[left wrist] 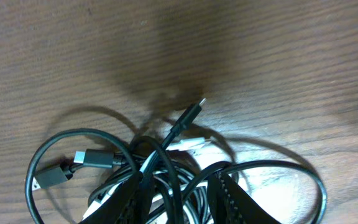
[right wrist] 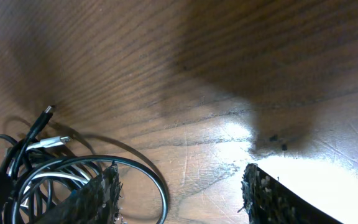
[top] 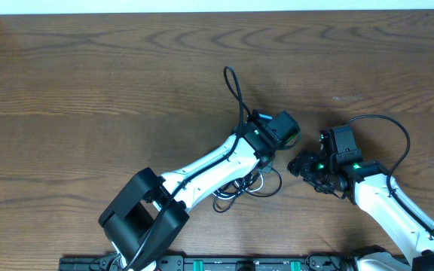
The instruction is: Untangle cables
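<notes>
In the left wrist view a tangle of thin black and white cables (left wrist: 166, 163) lies on the wooden table, one black plug (left wrist: 193, 111) sticking up out of it. My left gripper (left wrist: 179, 182) is part open over the middle strands of this bundle. A wide black loop (left wrist: 314, 183) runs out to the right. In the right wrist view the same bundle (right wrist: 36, 171) lies at the left. My right gripper (right wrist: 182, 177) stands open over bare wood, its left finger (right wrist: 101, 196) near the black loop (right wrist: 161, 193). From overhead the two grippers (top: 286, 143) (top: 301, 167) nearly meet.
More cable loops (top: 249, 187), black and white, lie under the left arm (top: 209, 162). A long narrow black loop (top: 234, 86) reaches toward the table's far side. The right arm's own thick black wire (top: 398, 128) arcs beside it. The table's far edge (top: 217, 12) is at the top.
</notes>
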Controlling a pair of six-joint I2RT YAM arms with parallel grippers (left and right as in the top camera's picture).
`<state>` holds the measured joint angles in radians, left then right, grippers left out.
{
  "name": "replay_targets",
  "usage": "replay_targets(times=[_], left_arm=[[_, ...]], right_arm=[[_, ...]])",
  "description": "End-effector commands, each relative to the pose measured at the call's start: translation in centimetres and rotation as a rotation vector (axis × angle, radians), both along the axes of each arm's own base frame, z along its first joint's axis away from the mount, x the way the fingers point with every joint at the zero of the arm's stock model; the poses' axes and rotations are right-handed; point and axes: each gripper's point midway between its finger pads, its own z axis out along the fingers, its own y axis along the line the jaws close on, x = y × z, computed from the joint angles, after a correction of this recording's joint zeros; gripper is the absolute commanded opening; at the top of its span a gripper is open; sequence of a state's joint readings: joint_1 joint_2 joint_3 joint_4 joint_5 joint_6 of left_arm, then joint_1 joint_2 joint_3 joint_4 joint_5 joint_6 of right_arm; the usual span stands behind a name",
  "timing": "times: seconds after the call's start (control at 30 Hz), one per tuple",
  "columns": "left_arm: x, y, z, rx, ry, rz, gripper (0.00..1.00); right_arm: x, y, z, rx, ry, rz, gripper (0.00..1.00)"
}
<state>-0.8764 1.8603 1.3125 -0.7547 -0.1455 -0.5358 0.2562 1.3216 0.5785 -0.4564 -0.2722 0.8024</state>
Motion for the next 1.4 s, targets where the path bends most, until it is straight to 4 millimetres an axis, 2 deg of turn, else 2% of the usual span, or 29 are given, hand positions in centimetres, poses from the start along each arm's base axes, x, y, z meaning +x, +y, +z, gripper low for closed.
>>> replay_targets(times=[0.0, 0.13, 0.27, 0.3, 0.37, 0.83, 0.93, 1.0, 1.1, 1.23, 1.3, 1.33, 1.37], left_arm=[[-0.3, 1.0, -1.0, 0.045, 0.002, 0.011, 0.34], [-0.2, 1.5, -1.4, 0.066, -0.013, 0.015, 0.34], [0.2, 1.1, -1.4, 0.046, -0.028, 0.015, 0.34], [0.3, 1.0, -1.3, 0.041, -0.033, 0.016, 0.28], [0.3, 1.0, -1.3, 0.042, -0.032, 0.016, 0.24], [-0.3, 1.6, -1.8, 0.063, -0.015, 0.015, 0.21], [-0.3, 1.5, -1.8, 0.057, -0.009, 0.014, 0.09], [-0.6, 1.0, -1.7, 0.03, 0.007, 0.009, 0.08], [-0.1, 0.4, -0.4, -0.003, -0.02, 0.009, 0.07], [1.1, -0.2, 2.7, -0.064, -0.096, 0.02, 0.07], [1.5, -0.4, 4.2, -0.103, -0.129, 0.023, 0.08], [1.6, -0.5, 5.6, -0.128, -0.156, 0.006, 0.08], [1.6, -0.6, 6.3, -0.137, -0.169, -0.01, 0.07]], right_arm=[[-0.1, -0.4, -0.2, -0.016, -0.002, 0.002, 0.6], [-0.1, -0.4, -0.2, -0.016, -0.002, 0.002, 0.6], [-0.1, -0.4, -0.2, -0.016, -0.001, 0.002, 0.6], [-0.1, -0.4, -0.2, -0.016, -0.001, 0.002, 0.59], [-0.1, -0.4, -0.2, -0.017, 0.0, 0.002, 0.6], [-0.1, -0.4, -0.2, -0.017, -0.001, 0.002, 0.59], [-0.1, -0.4, -0.2, -0.017, -0.001, 0.002, 0.56], [-0.1, -0.4, -0.2, -0.017, -0.001, 0.002, 0.54], [0.3, -0.3, 0.0, -0.013, -0.017, 0.002, 0.46], [1.4, 0.5, 0.7, 0.029, -0.071, 0.014, 0.4], [1.9, 1.9, 1.6, 0.097, -0.116, 0.078, 0.4], [2.5, 3.6, 2.9, 0.183, -0.174, 0.15, 0.4], [2.8, 4.2, 3.5, 0.217, -0.196, 0.167, 0.4]])
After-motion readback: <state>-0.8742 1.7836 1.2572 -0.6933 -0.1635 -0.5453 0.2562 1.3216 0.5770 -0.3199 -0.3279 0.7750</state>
